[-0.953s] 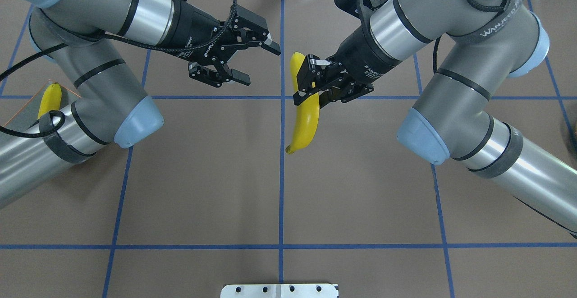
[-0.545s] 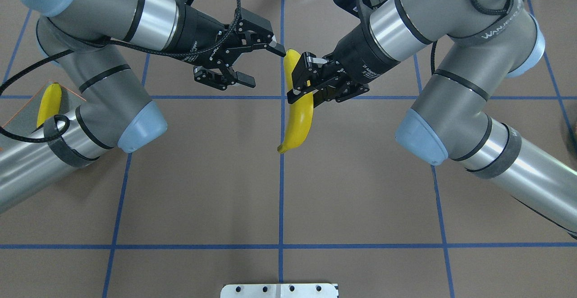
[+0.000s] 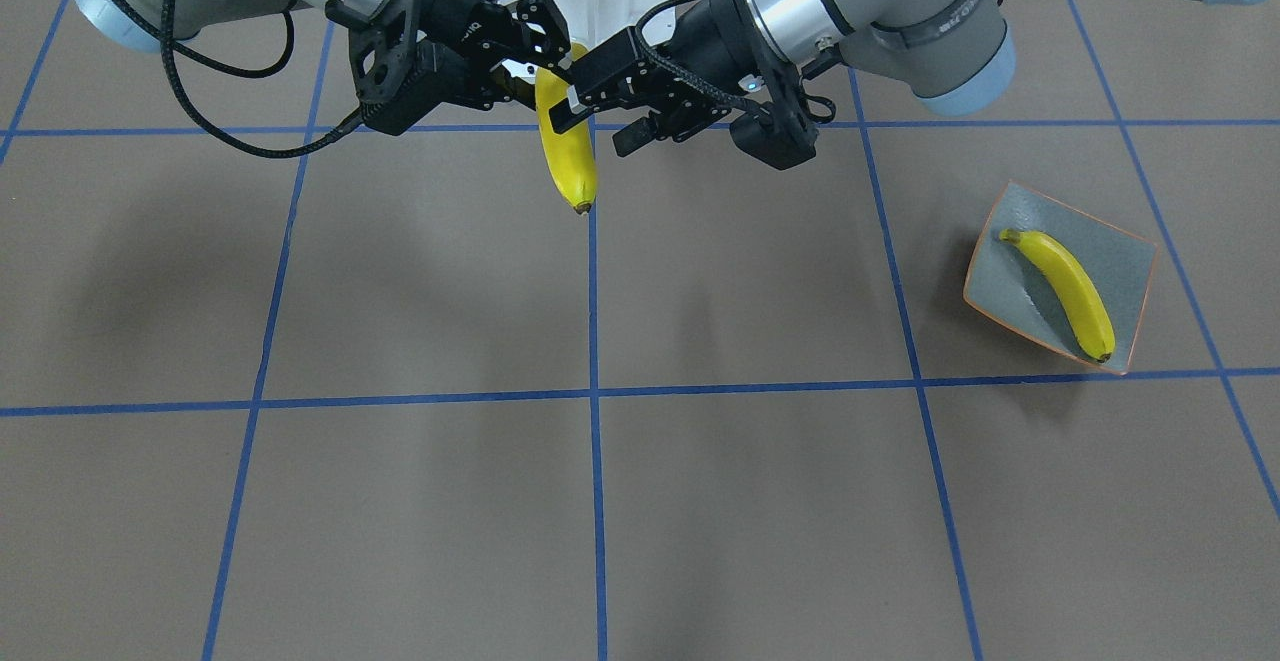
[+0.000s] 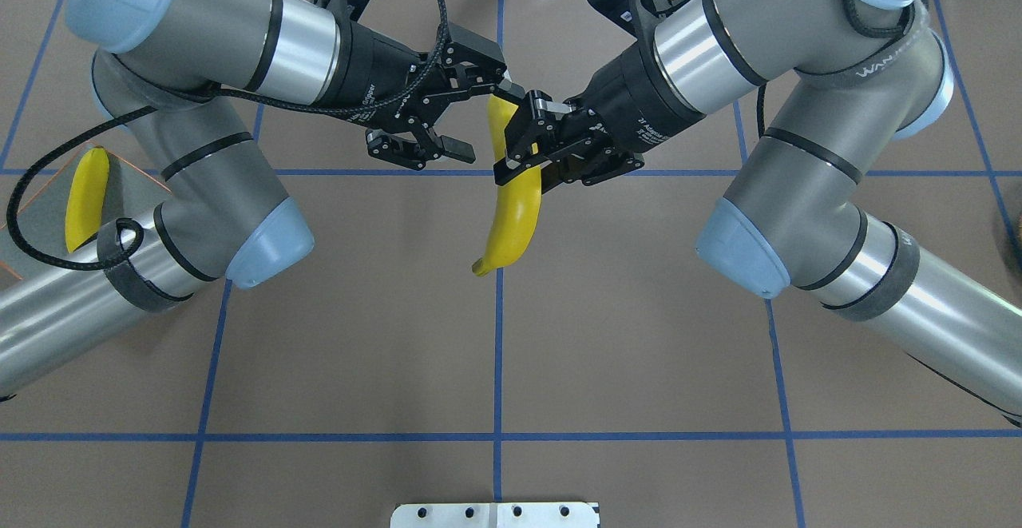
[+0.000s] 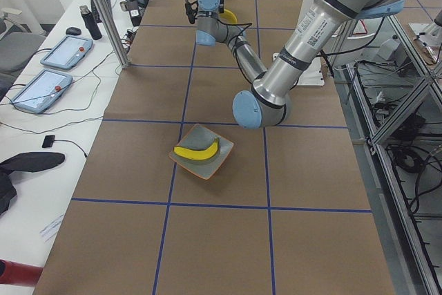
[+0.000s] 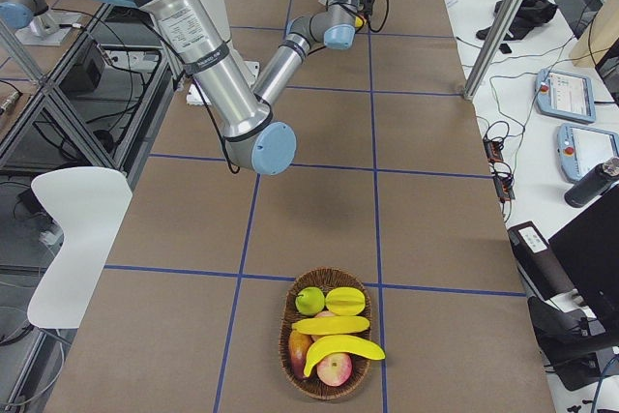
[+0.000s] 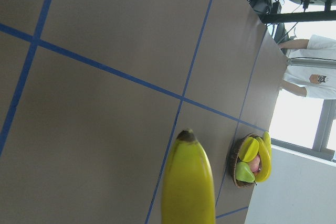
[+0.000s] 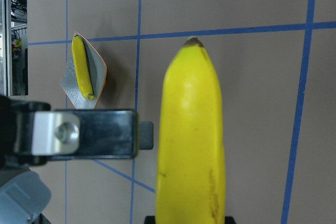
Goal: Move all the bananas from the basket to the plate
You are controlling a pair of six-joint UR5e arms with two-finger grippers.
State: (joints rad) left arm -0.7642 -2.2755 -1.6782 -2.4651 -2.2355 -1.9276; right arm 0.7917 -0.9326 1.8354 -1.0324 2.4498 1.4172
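Note:
One banana (image 4: 512, 204) hangs above the table's middle, and my right gripper (image 4: 525, 151) is shut on its upper half. My left gripper (image 4: 481, 117) is open, its fingers just short of that banana's top end, the upper finger touching or nearly touching it. The same banana fills the right wrist view (image 8: 191, 140) and shows in the left wrist view (image 7: 189, 187). A second banana (image 3: 1065, 291) lies on the grey-green plate (image 3: 1130, 251) at the table's left end. The basket (image 6: 293, 347) at the right end holds two more bananas (image 6: 340, 345) among other fruit.
The basket also holds a green apple (image 6: 309, 299), a star fruit (image 6: 344, 299) and reddish fruit. My left arm's elbow overhangs the plate (image 4: 132, 184) in the overhead view. Blue tape lines cross the brown table. Tablets and cables lie on side benches.
My right gripper carried the banana a little to the left. My left gripper moved right to meet it, and its open fingers are now just short of the banana's top end.

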